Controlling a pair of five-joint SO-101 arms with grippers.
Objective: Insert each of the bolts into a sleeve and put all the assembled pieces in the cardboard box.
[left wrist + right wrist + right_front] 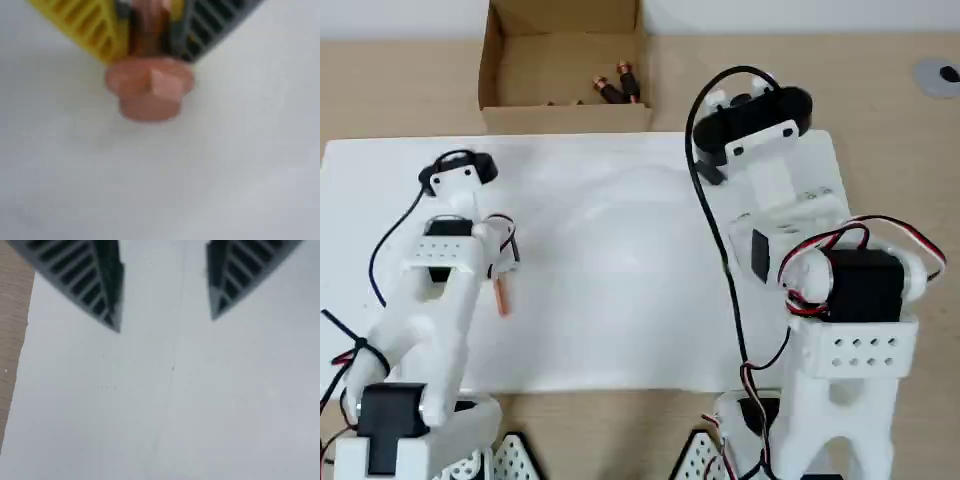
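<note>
At the high view's left, the left gripper [498,262] pinches a copper bolt [502,297] — the right gripper [165,322] hangs spread wide over the white sheet [200,415].

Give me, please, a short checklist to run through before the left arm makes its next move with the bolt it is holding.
1. The left gripper is clamped on the bolt: ok.
2. The bolt sits in a sleeve: not ok, its shank looks bare.
3. A free sleeve is ready within reach: cannot tell.
4. The right gripper is open and empty above the white sheet: ok.
5. The cardboard box is open on top, with assembled pieces inside: ok.
</note>
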